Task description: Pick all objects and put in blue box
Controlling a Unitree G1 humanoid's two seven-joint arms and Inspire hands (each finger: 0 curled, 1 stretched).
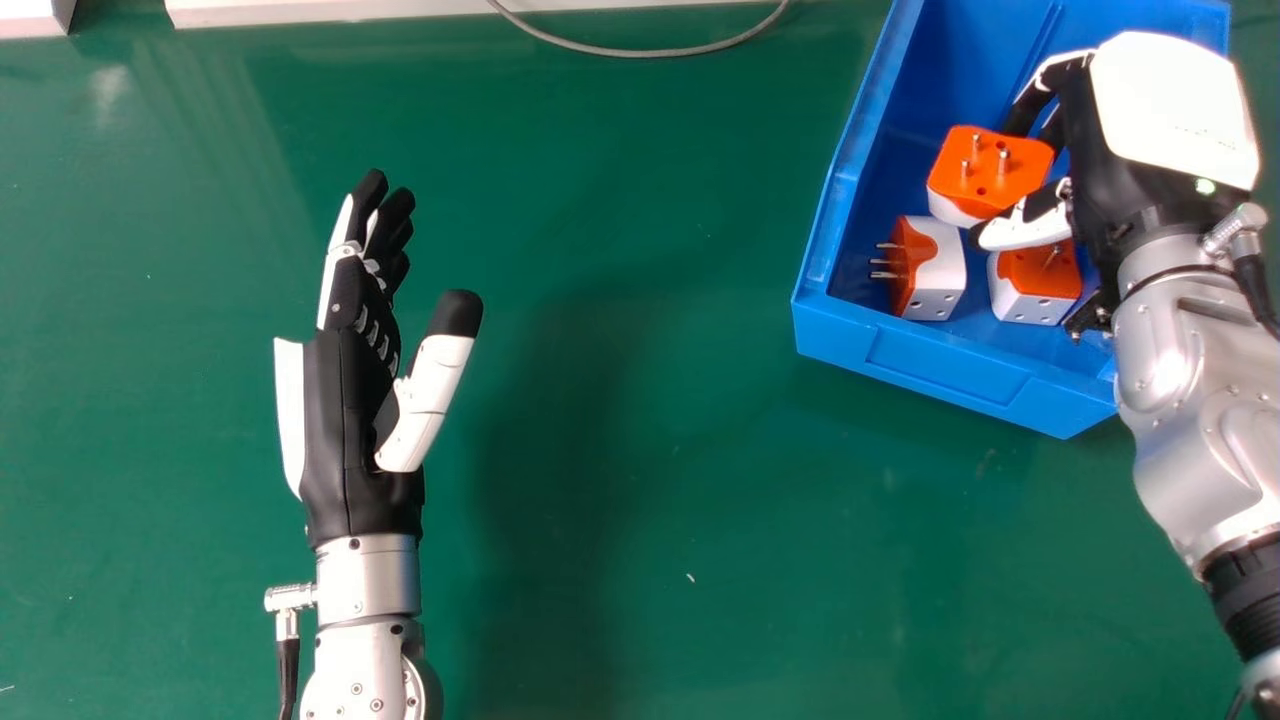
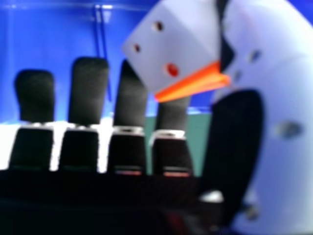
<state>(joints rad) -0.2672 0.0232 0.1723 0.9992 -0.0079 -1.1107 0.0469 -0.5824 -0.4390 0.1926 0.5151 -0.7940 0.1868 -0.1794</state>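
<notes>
One travel adapter (image 1: 985, 175) lies left of the palm of the right hand (image 1: 1095, 185), pinched between thumb and curled fingers, over the blue box (image 1: 950, 372), head view's upper right.

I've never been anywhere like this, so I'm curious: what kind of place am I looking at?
Probably a robotics lab or test bench: two robot hands over a plain green work surface, with a blue box holding orange-and-white plug adapters.

Blue box (image 1: 940, 375) cut off at far edge, right wall partly behind right hand (image 1: 1090, 165). Thumb (image 1: 1025, 231) hides bits of far plug adapter (image 1: 985, 175) and right near adapter (image 1: 1035, 305). Left forearm (image 1: 355, 655) cropped near, gray cable (image 1: 640, 53) cropped far.
</notes>
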